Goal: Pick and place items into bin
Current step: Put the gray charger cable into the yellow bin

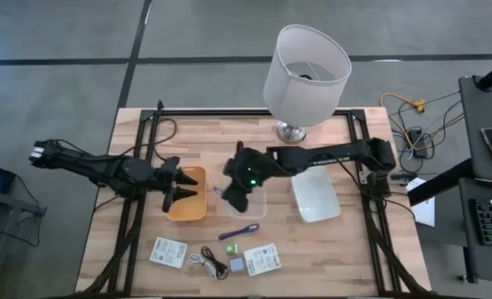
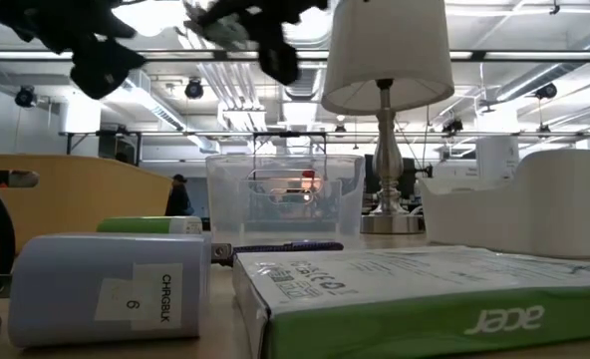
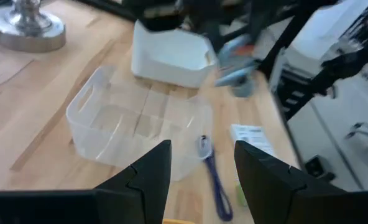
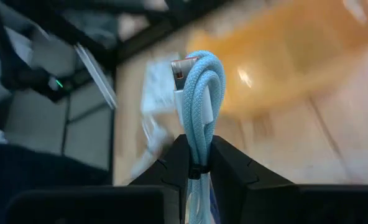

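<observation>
My right gripper [image 1: 228, 197] is above the near-left part of a clear plastic bin [image 1: 254, 202], shut on a coiled light-blue cable [image 4: 199, 93]. My left gripper [image 1: 183, 185] is open and empty over an orange bin [image 1: 188, 208]; it also shows in the left wrist view [image 3: 202, 168]. On the table near the front edge lie a purple pen [image 1: 239, 232], two white packets [image 1: 169, 252] [image 1: 263, 259], a thin coiled cable [image 1: 209, 262], a green cube [image 1: 233, 247] and a grey-blue cube [image 1: 238, 266]. My right gripper pinches the cable bundle between its two fingers [image 4: 178, 168]. The folded loops [image 4: 199, 146] pass between the fingertips, and the looped end with its metal plug [image 4: 183, 70] sticks out past them. The cable is lifted clear of the table.
A big white lamp [image 1: 306, 65] stands at the table's far edge on a metal foot [image 1: 292, 130]. A white bin [image 1: 317, 196] sits to the right of the clear bin. Black frame rails [image 1: 138, 158] run along the table's left and right sides.
</observation>
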Controlling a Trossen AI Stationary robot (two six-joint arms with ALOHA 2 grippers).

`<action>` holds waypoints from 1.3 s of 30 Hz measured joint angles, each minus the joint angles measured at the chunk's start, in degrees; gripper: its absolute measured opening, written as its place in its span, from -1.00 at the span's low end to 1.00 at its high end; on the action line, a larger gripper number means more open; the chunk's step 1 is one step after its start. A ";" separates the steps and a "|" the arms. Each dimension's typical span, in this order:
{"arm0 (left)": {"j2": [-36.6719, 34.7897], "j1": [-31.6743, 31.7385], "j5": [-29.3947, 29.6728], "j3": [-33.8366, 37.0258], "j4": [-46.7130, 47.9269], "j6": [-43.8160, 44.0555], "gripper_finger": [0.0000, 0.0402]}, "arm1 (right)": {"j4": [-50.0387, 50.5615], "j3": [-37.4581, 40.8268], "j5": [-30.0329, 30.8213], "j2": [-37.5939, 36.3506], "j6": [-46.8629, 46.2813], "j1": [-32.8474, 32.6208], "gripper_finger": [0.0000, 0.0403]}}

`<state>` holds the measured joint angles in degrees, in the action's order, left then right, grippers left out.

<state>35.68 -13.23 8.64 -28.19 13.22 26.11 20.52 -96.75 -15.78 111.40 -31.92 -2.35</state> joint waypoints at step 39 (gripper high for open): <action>-25.62 1.20 11.94 3.95 -4.34 8.15 -0.19 | -1.65 -29.50 18.33 15.35 10.62 4.03 -0.79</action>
<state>10.06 -12.03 20.57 -24.24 8.88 34.26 18.87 -126.26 2.55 126.75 -21.29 1.68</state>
